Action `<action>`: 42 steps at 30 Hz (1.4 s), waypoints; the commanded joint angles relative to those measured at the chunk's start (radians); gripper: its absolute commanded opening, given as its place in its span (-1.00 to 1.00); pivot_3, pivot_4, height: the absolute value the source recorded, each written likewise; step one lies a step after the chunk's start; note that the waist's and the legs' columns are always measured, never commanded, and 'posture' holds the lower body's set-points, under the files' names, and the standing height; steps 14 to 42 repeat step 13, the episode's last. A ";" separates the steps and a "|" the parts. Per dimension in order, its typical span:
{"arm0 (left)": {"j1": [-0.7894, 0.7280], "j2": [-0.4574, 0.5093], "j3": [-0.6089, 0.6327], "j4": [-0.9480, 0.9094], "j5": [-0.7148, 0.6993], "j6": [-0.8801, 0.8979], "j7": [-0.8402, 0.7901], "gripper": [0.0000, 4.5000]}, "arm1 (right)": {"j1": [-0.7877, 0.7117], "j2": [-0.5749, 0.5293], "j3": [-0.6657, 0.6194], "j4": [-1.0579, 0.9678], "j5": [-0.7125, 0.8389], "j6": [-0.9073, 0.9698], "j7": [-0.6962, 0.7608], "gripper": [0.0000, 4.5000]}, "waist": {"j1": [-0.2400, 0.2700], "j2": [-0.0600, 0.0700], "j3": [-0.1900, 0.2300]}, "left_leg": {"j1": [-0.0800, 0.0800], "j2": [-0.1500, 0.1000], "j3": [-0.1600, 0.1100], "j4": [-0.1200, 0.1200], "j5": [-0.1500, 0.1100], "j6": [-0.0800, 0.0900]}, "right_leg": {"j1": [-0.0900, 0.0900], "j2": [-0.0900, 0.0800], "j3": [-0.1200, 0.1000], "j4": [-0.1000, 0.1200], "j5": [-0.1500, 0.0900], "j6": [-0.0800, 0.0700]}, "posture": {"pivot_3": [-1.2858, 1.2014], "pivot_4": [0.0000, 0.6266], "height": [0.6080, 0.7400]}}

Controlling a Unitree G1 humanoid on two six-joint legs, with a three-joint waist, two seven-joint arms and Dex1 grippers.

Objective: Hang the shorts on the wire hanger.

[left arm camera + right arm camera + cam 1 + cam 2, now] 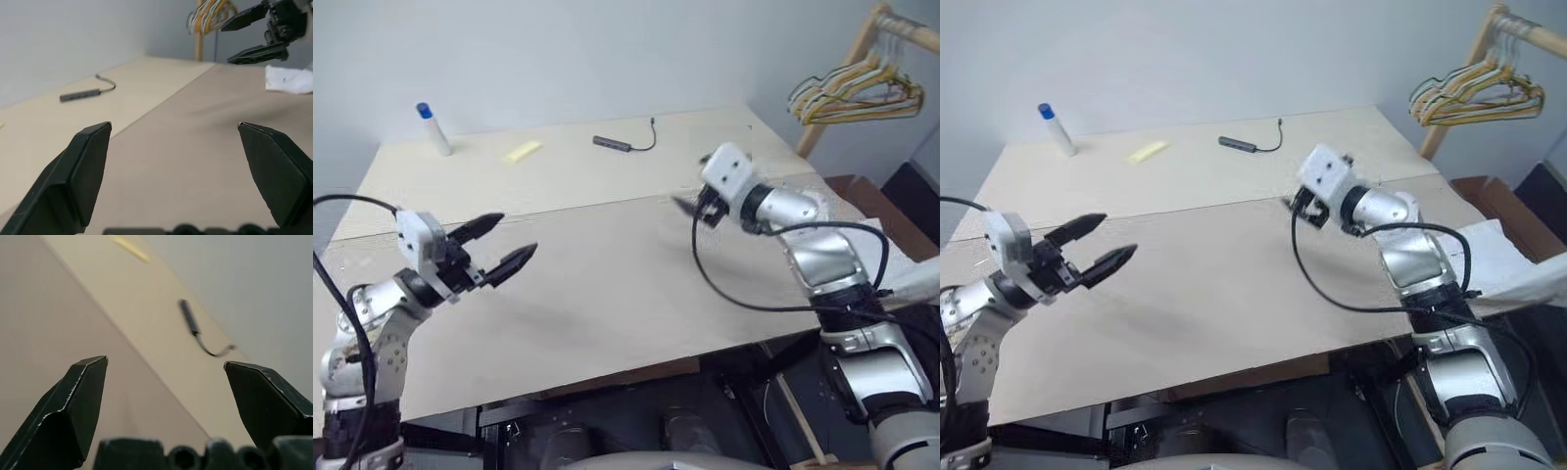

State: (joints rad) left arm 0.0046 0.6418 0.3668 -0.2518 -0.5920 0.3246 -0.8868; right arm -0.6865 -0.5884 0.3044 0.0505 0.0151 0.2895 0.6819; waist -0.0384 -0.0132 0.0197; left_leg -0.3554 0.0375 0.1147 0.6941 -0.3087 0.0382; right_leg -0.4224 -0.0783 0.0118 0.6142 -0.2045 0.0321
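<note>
table [607, 284] beige | hangers [857, 93] yellow and dark | cloth [1513, 259] white | marker [433, 128] white, blue cap

Your robot's arms [808, 245] were silver metal with black joint bands, and a black cable [744, 294] looped loose along each. Each wrist carried a white boxy camera block [729, 171]. Each gripper, like the left gripper [499, 245], had two black, tapered, wedge-shaped fingers [88, 171].

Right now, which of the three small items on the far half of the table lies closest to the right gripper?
The dark adapter with its thin cable. The yellow note and the blue-capped white tube sit further toward the robot's left, away from the right gripper.
</note>
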 commanded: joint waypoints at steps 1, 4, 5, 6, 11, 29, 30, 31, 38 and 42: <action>0.014 0.011 0.027 -0.052 -0.002 -0.024 0.011 1.00 | 0.020 -0.019 0.023 -0.065 -0.036 -0.021 0.061 0.98 | 0.022 0.000 0.000 | 0.000 0.000 0.000 0.000 0.000 0.000 | 0.000 0.000 -0.001 0.000 0.000 0.000 | 0.12 -1.00 1.00; 0.018 0.010 0.017 -0.057 0.018 -0.031 0.026 1.00 | 0.031 0.000 0.037 -0.060 -0.078 -0.005 0.046 0.98 | 0.044 -0.001 0.000 | 0.000 -0.001 0.000 0.000 0.000 -0.001 | 0.000 0.000 -0.002 0.000 0.000 -0.002 | 0.13 -1.00 1.00; 0.018 0.010 0.015 -0.059 0.020 -0.031 0.029 1.00 | 0.034 0.003 0.041 -0.057 -0.090 -0.010 0.045 0.98 | 0.049 -0.001 0.000 | 0.000 -0.001 0.001 0.000 0.001 -0.002 | 0.000 0.000 -0.002 0.000 0.001 -0.002 | 0.13 -1.00 1.00; 0.018 0.009 0.015 -0.062 0.019 -0.030 0.031 1.00 | 0.038 0.008 0.039 -0.057 -0.093 -0.011 0.048 0.98 | 0.052 -0.001 0.000 | 0.000 -0.001 0.001 0.000 0.001 -0.002 | -0.001 0.000 -0.002 0.001 0.001 -0.002 | 0.14 -1.00 1.00; 0.013 0.010 0.003 -0.063 0.046 -0.043 0.051 1.00 | 0.049 0.023 0.041 -0.049 -0.132 -0.036 0.045 0.98 | 0.056 -0.001 0.000 | 0.000 -0.001 0.001 0.000 0.002 -0.003 | -0.001 0.001 -0.002 0.001 0.001 -0.003 | 0.14 -1.00 1.00; 0.011 0.015 -0.005 -0.063 0.052 -0.035 0.051 1.00 | 0.053 0.027 0.038 -0.047 -0.141 -0.040 0.045 0.98 | 0.057 -0.001 0.000 | 0.000 -0.001 0.001 0.000 0.002 -0.003 | 0.000 0.001 -0.002 0.001 0.001 -0.003 | 0.14 -1.00 1.00; 0.011 0.015 -0.005 -0.063 0.052 -0.035 0.051 1.00 | 0.053 0.027 0.038 -0.047 -0.141 -0.040 0.045 0.98 | 0.057 -0.001 0.000 | 0.000 -0.001 0.001 0.000 0.002 -0.003 | 0.000 0.001 -0.002 0.001 0.001 -0.003 | 0.14 -1.00 1.00; 0.011 0.015 -0.005 -0.063 0.052 -0.035 0.051 1.00 | 0.053 0.027 0.038 -0.047 -0.141 -0.040 0.045 0.98 | 0.057 -0.001 0.000 | 0.000 -0.001 0.001 0.000 0.002 -0.003 | 0.000 0.001 -0.002 0.001 0.001 -0.003 | 0.14 -1.00 1.00; 0.011 0.015 -0.005 -0.063 0.052 -0.035 0.051 1.00 | 0.053 0.027 0.038 -0.047 -0.141 -0.040 0.045 0.98 | 0.057 -0.001 0.000 | 0.000 -0.001 0.001 0.000 0.002 -0.003 | 0.000 0.001 -0.002 0.001 0.001 -0.003 | 0.14 -1.00 1.00; 0.011 0.015 -0.005 -0.063 0.052 -0.035 0.051 1.00 | 0.053 0.027 0.038 -0.047 -0.141 -0.040 0.045 0.98 | 0.057 -0.001 0.000 | 0.000 -0.001 0.001 0.000 0.002 -0.003 | 0.000 0.001 -0.002 0.001 0.001 -0.003 | 0.14 -1.00 1.00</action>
